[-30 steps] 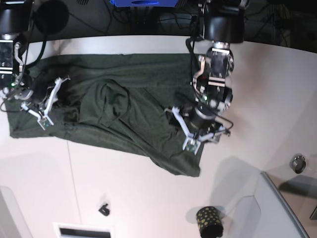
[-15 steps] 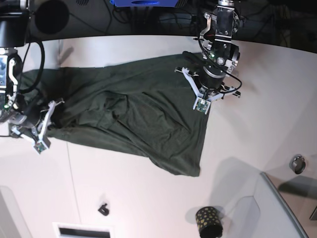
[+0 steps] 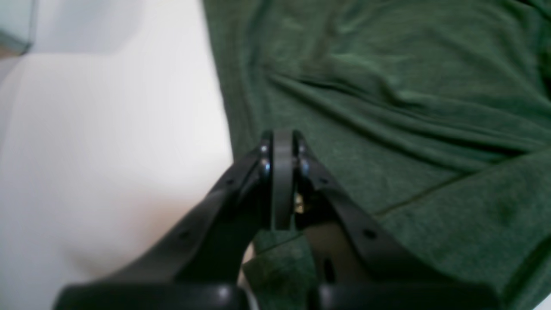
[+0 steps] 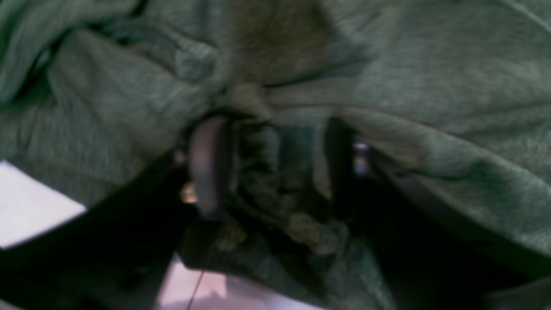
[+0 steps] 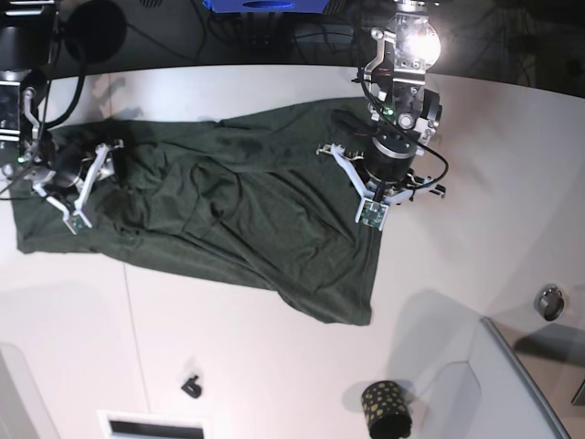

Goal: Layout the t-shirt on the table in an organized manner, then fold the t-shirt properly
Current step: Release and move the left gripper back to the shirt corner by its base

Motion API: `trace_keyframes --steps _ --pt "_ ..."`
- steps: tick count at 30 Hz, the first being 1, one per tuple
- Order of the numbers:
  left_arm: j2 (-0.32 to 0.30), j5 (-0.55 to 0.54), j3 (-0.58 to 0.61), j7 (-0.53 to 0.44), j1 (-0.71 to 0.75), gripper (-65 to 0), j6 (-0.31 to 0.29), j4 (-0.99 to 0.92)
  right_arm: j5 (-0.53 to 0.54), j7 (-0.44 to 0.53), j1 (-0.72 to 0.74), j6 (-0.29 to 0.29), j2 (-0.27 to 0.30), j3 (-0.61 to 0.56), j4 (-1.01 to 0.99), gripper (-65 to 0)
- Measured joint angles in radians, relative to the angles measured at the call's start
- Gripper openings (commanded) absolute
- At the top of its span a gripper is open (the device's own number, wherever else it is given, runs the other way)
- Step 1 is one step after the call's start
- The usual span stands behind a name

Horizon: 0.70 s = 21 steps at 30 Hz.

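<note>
The dark green t-shirt lies spread and wrinkled across the white table, with a loose fold near its middle. My left gripper hovers at the shirt's right edge. In the left wrist view the left gripper is shut, pads pressed together, with the t-shirt flat beneath and the table beside it. I see no cloth between its tips. My right gripper is at the shirt's left end. Up close, the right gripper is open, with bunched t-shirt loose between its fingers.
A black gold-dotted cup stands near the front, beside a grey raised panel. A small black piece and a white slot lie at the front left. A small metal ring sits at the right.
My left gripper shut and rose from the shirt's lower right corner to its right edge. My right gripper swung down, came back and opened on the left end. The shirt's right side spread out.
</note>
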Motion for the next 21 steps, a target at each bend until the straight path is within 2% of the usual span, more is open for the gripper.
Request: trace_keyframes --steps 5,9,10,13,15,19,21 --pt "0.005 -0.001 0.015 -0.007 0.030 -65.0 0.000 0.000 -0.015 -0.019 -0.110 0.006 -0.003 0.012 0.190 -21.9" --pt "0.012 -0.006 0.018 -0.001 0.065 -65.0 -0.001 0.000 -0.012 -0.050 -0.141 0.006 -0.055 0.175 0.317 -22.2" --pt "0.011 -0.040 0.018 -0.004 0.071 -65.0 -0.001 0.000 -0.003 -0.050 -0.138 0.008 -0.068 0.237 0.323 -22.2" --pt "-0.003 -0.180 0.019 -0.010 0.101 -65.0 -0.001 0.001 -0.014 -0.052 -0.129 -0.003 -0.075 0.377 0.281 -22.4" --pt "-0.042 -0.251 0.025 -0.005 0.128 -65.0 -0.010 0.001 -0.029 -0.064 -0.136 -0.007 -0.058 0.381 0.230 -22.4" --pt "-0.100 -0.305 0.018 -0.004 0.137 -65.0 0.000 -0.003 -0.016 -0.041 -0.113 0.005 -0.056 0.372 0.119 -23.3" --pt "-0.103 -0.279 0.017 -0.014 0.136 -65.0 0.011 -0.015 -0.011 0.024 -0.084 0.006 -0.054 0.372 0.042 -29.3"
